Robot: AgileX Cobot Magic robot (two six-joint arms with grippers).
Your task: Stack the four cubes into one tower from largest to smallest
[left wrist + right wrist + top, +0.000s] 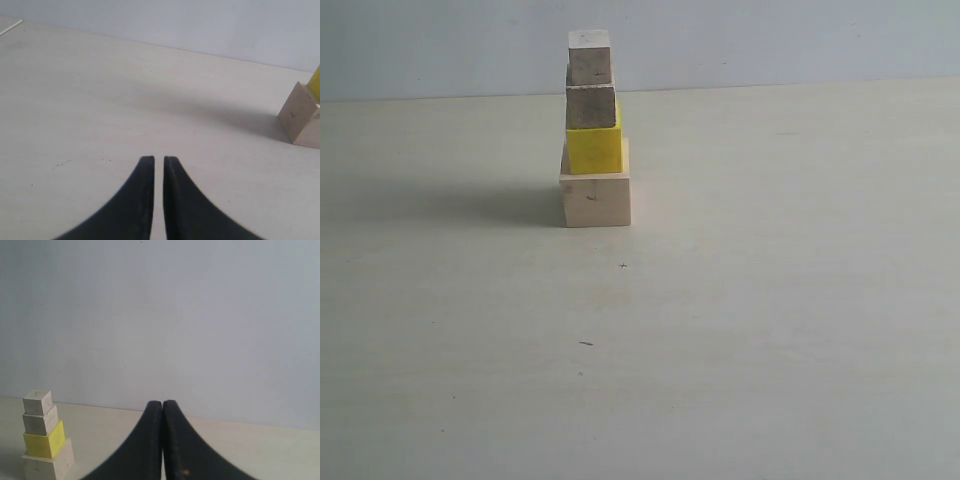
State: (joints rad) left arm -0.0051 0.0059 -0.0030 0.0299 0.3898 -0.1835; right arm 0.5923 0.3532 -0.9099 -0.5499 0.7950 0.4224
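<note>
Where the exterior view covers the table, the tower stands left of centre, close to the table's far edge and the pale wall. From the base up: large pale wood cube, yellow cube, medium-small pale wood cube, smallest pale wood cube. Each rests on the one below. Open tabletop lies on every side of the tower; two dark specks mark the surface nearer the camera.

Left wrist view: the left gripper hangs above bare tabletop, its fingers drawn almost together with a thin slit between them, holding nothing. The tower's base shows at the picture's border, well apart from the gripper, with its shadow on the table beside it.

Right wrist view: the right gripper is fully closed, tips touching, empty. The whole tower stands well apart from it, with open tabletop between it and the wall.
</note>
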